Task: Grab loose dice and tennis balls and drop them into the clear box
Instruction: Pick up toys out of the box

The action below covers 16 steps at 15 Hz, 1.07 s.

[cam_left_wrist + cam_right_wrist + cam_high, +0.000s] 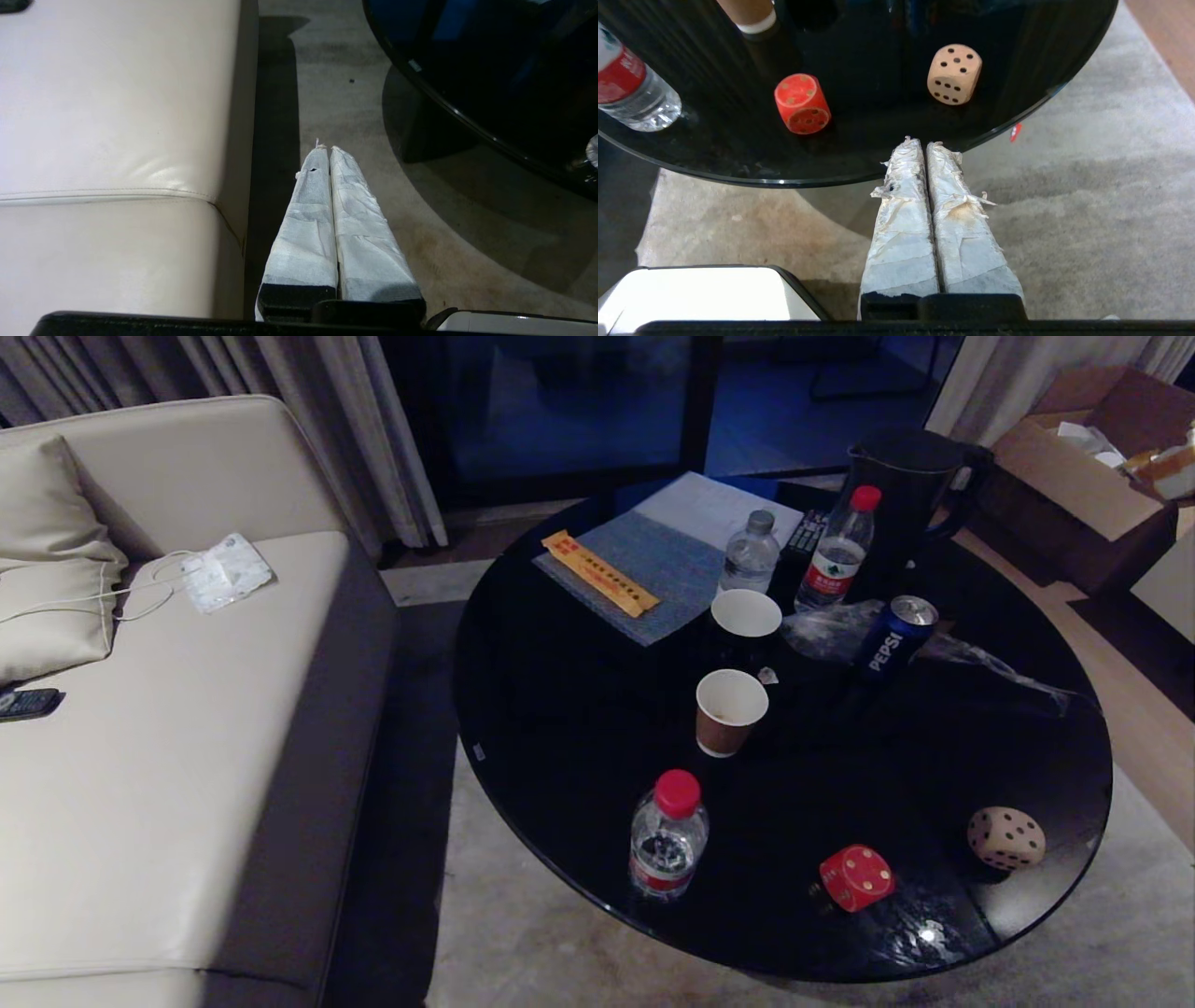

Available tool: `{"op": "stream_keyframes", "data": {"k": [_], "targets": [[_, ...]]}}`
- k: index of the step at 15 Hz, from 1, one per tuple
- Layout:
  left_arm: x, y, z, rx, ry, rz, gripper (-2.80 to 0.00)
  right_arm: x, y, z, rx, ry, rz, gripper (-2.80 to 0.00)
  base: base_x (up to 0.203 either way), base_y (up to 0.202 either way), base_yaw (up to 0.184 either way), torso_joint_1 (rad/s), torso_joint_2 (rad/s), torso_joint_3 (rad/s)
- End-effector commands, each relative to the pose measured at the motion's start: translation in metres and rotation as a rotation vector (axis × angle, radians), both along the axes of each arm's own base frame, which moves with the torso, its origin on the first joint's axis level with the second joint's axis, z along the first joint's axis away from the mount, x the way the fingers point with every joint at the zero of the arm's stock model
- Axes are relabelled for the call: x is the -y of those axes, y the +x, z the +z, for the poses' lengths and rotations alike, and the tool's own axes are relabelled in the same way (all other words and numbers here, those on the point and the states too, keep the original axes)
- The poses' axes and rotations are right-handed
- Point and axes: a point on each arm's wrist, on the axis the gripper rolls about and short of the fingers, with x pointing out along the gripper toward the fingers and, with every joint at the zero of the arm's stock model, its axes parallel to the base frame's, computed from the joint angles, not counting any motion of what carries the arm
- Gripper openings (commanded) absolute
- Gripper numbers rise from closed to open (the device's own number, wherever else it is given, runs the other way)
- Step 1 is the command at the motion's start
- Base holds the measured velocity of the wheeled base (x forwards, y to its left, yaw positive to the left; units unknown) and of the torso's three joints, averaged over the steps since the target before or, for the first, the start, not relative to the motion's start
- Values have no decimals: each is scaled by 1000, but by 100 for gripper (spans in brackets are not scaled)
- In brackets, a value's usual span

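Beige leather sofa along the left, at nine o'clock of the scene, carrying a cushion, a white packet with a cord and a dark remote.

Round black glass table filling the centre and right. Brown cardboard box on the floor at one o'clock beyond the table, flaps open, with pale papers and packets inside.

On the table, toward twelve o'clock: blue-grey mat with a yellow strip packet lying across it, black jug, two plastic water bottles, one grey-capped and one red-capped. Pepsi can beside crumpled clear film. Two paper cups near the centre, a dark one and a brown one, both upright, showing only pale interiors. Third water bottle with red cap at seven o'clock near the table edge.

Red die at five o'clock on the table near the rim; beige die at four o'clock, well apart from the red one.

Right gripper hanging over the carpet just off the table rim, paper-wrapped fingers pressed together, nothing between them; red die at ten o'clock of the tips, beige die at one o'clock, both apart from them.

Left gripper over the floor between sofa and table, fingers likewise closed and empty.
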Motion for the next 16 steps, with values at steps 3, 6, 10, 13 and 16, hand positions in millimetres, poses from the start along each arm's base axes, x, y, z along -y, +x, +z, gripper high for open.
{"op": "stream_keyframes", "data": {"k": [3,6,10,13,16], "targets": [[0,0,0,0,0,0,-280,0,0,0,-2,0,1,-280,0,0,0,2,4,-189],[0,0,0,0,0,1,-280,0,0,0,-2,-2,6,-280,0,0,0,2,4,-191],[0,0,0,0,-5,4,-280,0,0,0,-2,-3,8,-280,0,0,0,2,5,-55],[0,0,0,0,-5,4,-280,0,-3,10,27,7,-7,-280,0,0,0,0,0,0],[0,0,0,0,-5,4,-280,-1,9,37,-90,12,34,-280,0,0,0,0,0,0]]}}
